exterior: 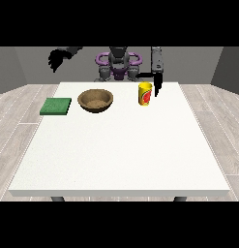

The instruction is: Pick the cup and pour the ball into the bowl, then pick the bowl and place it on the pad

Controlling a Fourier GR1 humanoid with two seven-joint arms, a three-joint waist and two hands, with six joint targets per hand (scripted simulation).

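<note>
A yellow cup (145,94) with a red mark stands upright on the white table (121,145), right of centre at the back. I cannot see a ball inside it. The hand at the view's right (157,83) hangs just beside the cup's right side, fingers pointing down and straight; whether it touches the cup I cannot tell. A brown wooden bowl (95,100) sits left of the cup. A green pad (56,106) lies flat near the table's left edge. The hand at the view's left (56,58) is raised high beyond the table's back left corner, its fingers hanging relaxed and holding nothing.
The robot's torso (118,65) stands behind the table's far edge. Grey wooden floor surrounds the table. The near half of the table shows only its white top.
</note>
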